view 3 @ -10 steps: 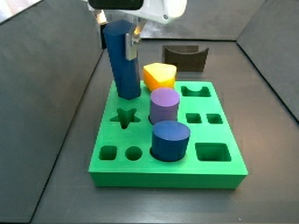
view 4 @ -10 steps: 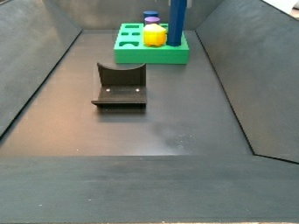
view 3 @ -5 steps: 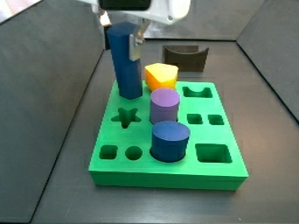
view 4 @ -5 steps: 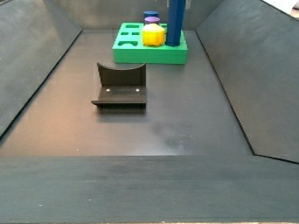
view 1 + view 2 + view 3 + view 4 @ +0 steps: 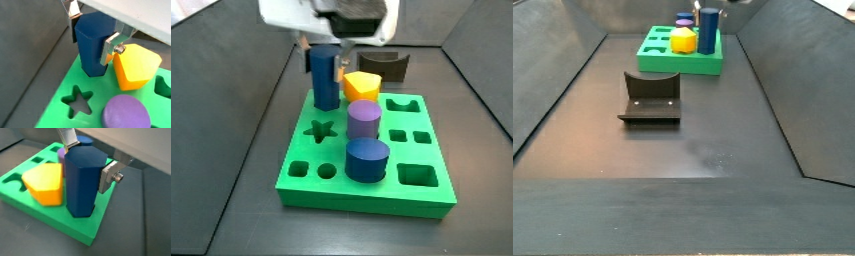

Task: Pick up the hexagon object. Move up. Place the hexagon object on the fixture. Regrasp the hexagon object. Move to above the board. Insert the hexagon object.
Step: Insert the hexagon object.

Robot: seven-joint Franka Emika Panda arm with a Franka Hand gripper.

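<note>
Hexagon object [image 5: 91,44] held upright in board [image 5: 57,102] by gripper [image 5: 93,25]; rigid, smooth, likely light; upper flats best gripped.

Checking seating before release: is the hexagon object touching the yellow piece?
Apart. A wrist view shows green board between hexagon object and yellow piece; end effector straddles it.

One green board [image 5: 372,190] carries four pegs: one hexagon object [image 5: 326,78], one yellow piece [image 5: 361,86], one purple cylinder [image 5: 364,121] and one dark-blue cylinder [image 5: 366,160]. One fixture [image 5: 649,98] stands on the floor. One tool [image 5: 92,26], above the board, straddles the hexagon object with two silver fingers [image 5: 109,46].
</note>
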